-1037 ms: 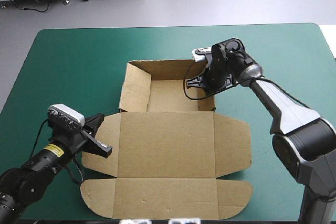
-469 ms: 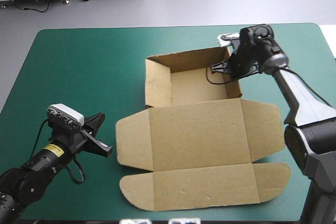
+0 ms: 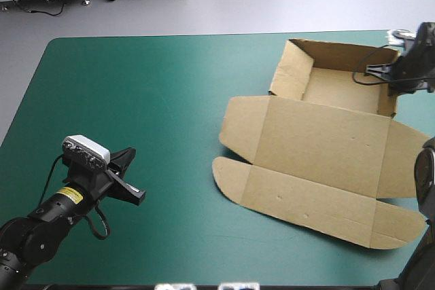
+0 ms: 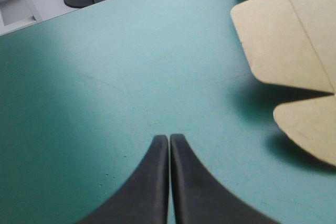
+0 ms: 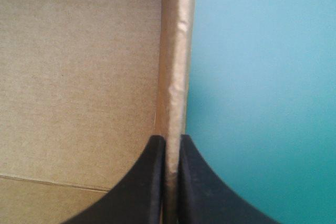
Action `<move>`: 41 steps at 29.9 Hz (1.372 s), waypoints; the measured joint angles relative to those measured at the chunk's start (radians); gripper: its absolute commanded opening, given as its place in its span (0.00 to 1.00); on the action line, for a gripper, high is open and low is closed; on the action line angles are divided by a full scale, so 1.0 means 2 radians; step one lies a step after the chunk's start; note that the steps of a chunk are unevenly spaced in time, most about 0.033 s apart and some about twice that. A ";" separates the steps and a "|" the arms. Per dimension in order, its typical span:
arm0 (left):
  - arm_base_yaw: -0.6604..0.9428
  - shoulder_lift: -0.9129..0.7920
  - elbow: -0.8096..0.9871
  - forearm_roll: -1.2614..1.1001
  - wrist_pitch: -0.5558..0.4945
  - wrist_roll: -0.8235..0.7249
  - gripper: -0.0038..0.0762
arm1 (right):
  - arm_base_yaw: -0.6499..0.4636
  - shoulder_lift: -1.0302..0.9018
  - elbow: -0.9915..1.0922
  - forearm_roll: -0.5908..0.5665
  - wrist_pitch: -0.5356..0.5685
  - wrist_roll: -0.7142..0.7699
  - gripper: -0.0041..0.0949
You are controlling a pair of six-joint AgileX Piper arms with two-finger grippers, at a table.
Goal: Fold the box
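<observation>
**Status: box at far right of desk, gripped by right claw**

**Box.** The brown box [image 3: 319,147] lies on the right half of the desk [image 3: 170,100], with the tray section toward the far right corner. The tray's walls are raised. The lid panel stands a little off the teal-green cover, reaching from the tray toward the near edge, with its rounded side flaps spread out. The box sits at a slant to the desk edges.

**Right claw.** The right claw [image 3: 389,79] is at the tray's right wall, close to the desk's right edge. In the right wrist view, the claw [image 5: 170,145] is clenched on that wall. The wall's top edge runs straight ahead from between the black fingers, with the box [image 5: 79,77] interior on one side and bare desk [image 5: 262,77] on the other.

**Left claw.** The left claw [image 3: 129,174] is over the near left part of the desk, well apart from the box. In the left wrist view, the claw [image 4: 169,139] is clenched on nothing, its fingers meeting in one point above bare desk [image 4: 131,77]. The flaps of the box [image 4: 294,24] lie ahead and to the right.
</observation>
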 measured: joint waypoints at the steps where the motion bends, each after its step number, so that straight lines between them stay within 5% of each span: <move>1: 0.000 0.000 0.002 0.001 0.000 0.000 0.04 | -0.019 0.000 0.000 0.004 0.000 0.000 0.02; 9: 0.000 0.000 0.023 0.002 -0.001 0.000 0.04 | -0.121 0.013 0.000 0.009 0.001 0.009 0.02; 21: 0.000 0.000 0.023 0.002 -0.003 0.000 0.04 | -0.129 0.052 0.000 0.019 -0.003 0.009 0.04; 25: 0.000 -0.001 0.023 0.002 -0.003 0.000 0.04 | -0.130 0.052 0.000 0.024 -0.003 -0.004 0.27; 31: 0.000 -0.001 0.023 0.002 -0.003 0.000 0.04 | -0.131 0.054 0.000 0.036 -0.003 -0.013 0.74; 41: 0.000 -0.001 0.023 0.002 -0.005 0.000 0.04 | -0.138 0.036 0.000 0.058 -0.003 -0.027 0.77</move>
